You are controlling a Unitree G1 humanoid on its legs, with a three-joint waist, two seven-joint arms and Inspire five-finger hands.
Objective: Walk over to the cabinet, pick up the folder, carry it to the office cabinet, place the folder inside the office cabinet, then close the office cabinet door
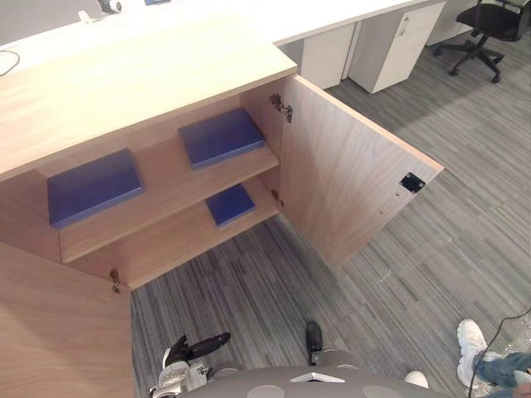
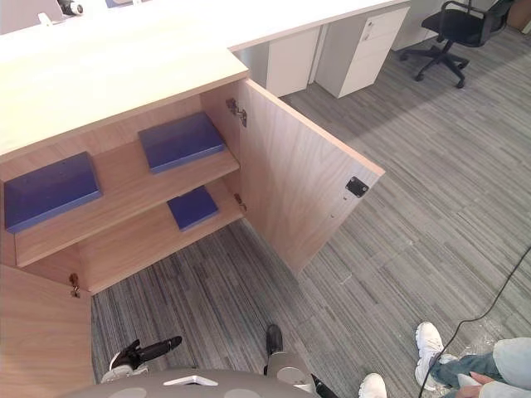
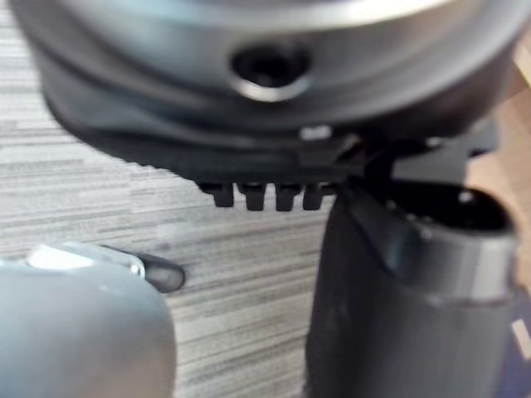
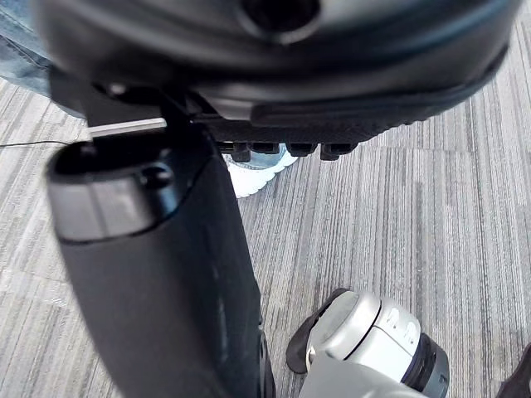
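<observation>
The wooden office cabinet (image 1: 124, 75) stands before me with both doors swung open; the right door (image 1: 348, 174) juts out over the carpet. Three blue folders lie flat inside: one on the upper shelf at the left (image 1: 91, 186), one on the upper shelf at the right (image 1: 220, 137), and a smaller-looking one on the lower shelf (image 1: 230, 204). My left hand (image 1: 199, 347) hangs low near my body, fingers relaxed and holding nothing. My right hand (image 1: 314, 336) hangs beside it, also relaxed and holding nothing. Both hands are well short of the cabinet.
The left cabinet door (image 1: 58, 332) stands open close at my left. White desks with drawer pedestals (image 1: 390, 46) and a black office chair (image 1: 485, 25) are behind at the right. A person's white shoe (image 1: 471, 344) and jeans are on the grey carpet at my right.
</observation>
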